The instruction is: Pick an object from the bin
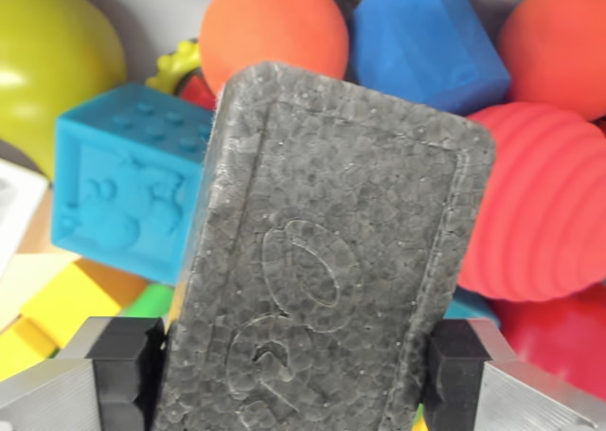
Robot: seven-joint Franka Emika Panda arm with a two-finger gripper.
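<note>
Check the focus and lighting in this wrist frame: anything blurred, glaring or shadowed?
Wrist view: the grey foam block is sharp, its embossed texture clear; the toys behind, like the cyan cube, look slightly soft; a mild highlight sits on the green ball; lighting is even, with no harsh shadows.

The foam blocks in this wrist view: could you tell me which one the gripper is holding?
The grey foam block, clamped between the gripper pads. The light blue cube and dark blue block lie free behind it.

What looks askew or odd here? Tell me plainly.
The grey foam block sits tilted between the fingers, its top leaning toward the wrist view's right instead of standing square in the gripper. Nothing looks spilled or damaged; the toys behind, such as the light blue cube, are simply heaped in the bin.
</note>
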